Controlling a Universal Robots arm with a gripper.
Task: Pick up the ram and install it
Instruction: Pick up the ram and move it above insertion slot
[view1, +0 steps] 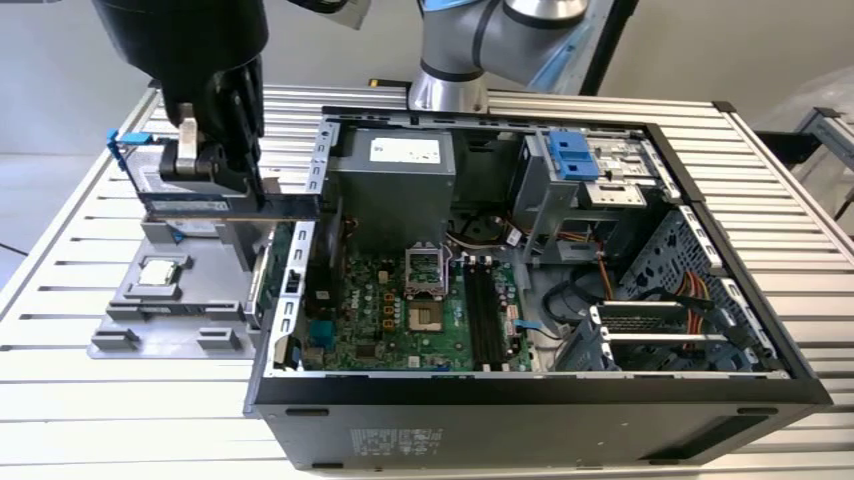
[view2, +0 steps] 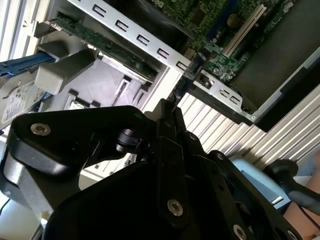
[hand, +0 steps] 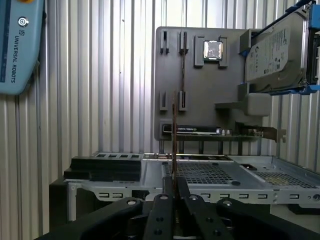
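The gripper (view1: 238, 200) hangs over the exterior view's left side of a ribbed aluminium table (view1: 94, 420). Its jaws are closed tight on the thin faces of the ram (view1: 294, 208). In both wrist views the ram (hand: 174, 130) (view2: 186, 82) sticks straight out from between the fingertips, seen edge-on, with the gripper (hand: 174, 182) (view2: 169, 107) clamped near the middle of its length.

The stick is held level, clear of the table, above the right edge of the grey fixture tray (view1: 174, 320) and just beside the left wall of the open computer case (view1: 534, 420). The tray carries a square processor (view1: 160, 272) and a hard drive in a blue bracket (view1: 160, 165). Inside the case lies the green motherboard (view1: 387, 320).

The arm's base (view1: 447, 70) stands at the table's far edge. A light blue teach pendant (hand: 17, 45) rests on the slats. Plain grey floor and a pale wall lie beyond.
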